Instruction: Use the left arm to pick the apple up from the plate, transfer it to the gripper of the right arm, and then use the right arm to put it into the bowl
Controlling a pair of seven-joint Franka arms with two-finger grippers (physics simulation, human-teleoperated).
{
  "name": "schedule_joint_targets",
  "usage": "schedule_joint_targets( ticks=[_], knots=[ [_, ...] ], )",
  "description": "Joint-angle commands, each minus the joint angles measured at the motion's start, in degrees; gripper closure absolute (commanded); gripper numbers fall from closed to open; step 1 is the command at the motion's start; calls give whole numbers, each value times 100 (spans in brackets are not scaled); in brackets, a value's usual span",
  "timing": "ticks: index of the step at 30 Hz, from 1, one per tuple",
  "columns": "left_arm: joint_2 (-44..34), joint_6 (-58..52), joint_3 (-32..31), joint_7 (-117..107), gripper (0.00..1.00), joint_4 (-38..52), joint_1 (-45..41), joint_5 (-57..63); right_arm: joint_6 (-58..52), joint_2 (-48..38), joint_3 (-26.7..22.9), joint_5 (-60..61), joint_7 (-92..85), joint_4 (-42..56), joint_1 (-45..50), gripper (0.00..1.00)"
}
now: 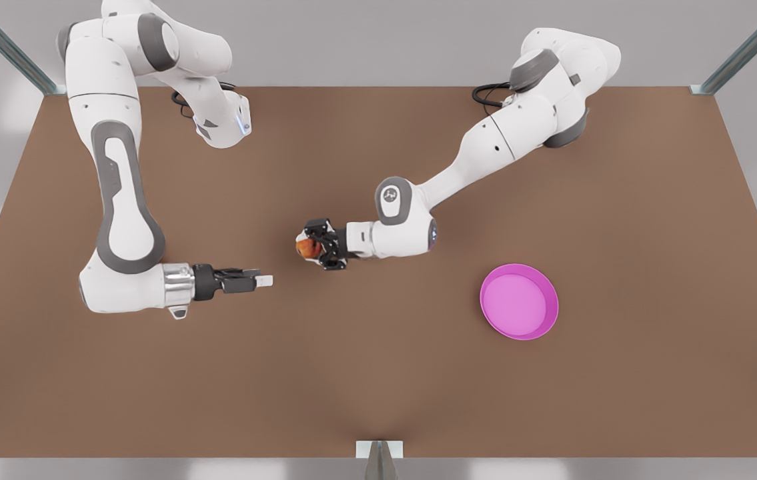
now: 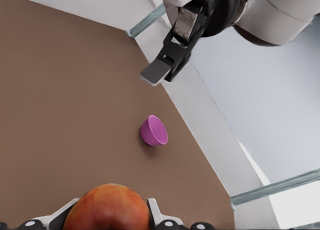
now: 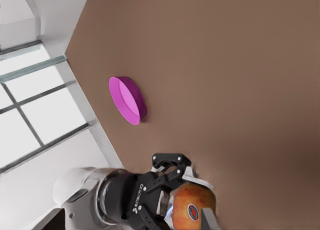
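Brown table (image 1: 378,373), grey walls, left pincer (image 1: 308,248) gripping apple (image 1: 307,248), right pincer (image 1: 265,281) near.

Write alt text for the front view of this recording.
Above a brown table, the left gripper holds an apple out toward the right gripper, which faces it across a gap. A pink plate lies bare at the front view's right.

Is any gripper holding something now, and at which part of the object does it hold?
The left gripper holds the small red-orange apple by its opposite sides, above the table. The right gripper, facing it across a gap, holds nothing.
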Motion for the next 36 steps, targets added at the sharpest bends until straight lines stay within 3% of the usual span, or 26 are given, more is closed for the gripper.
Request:
schedule_joint_targets(
  ticks=[1,7,14,17,23,28,36],
  knots=[
    [10,-41,-77,4762,44,12,8,-396,130,32,2,517,-1365,-262,-14,0],
    [300,-41,-42,4780,43,478,16,-388,-98,-495,37,658,-2429,-1238,-259,0],
    [555,-41,-60,4780,43,1014,-177,-396,69,-311,151,1238,-3510,-1677,-268,1],
    [555,-41,-77,4771,43,1041,-177,-396,-2,216,151,1898,-4608,-1660,-295,1],
    [555,-41,-69,4762,43,1067,-186,-396,-371,480,239,2311,-5681,-1704,-330,1],
    [581,-41,-69,4762,43,1067,-186,-396,-960,454,239,2311,-5910,-1730,-515,2],
    [678,-41,-60,4780,42,1085,-230,-396,-837,489,512,2337,-6147,-1721,-435,3]
  ],
)
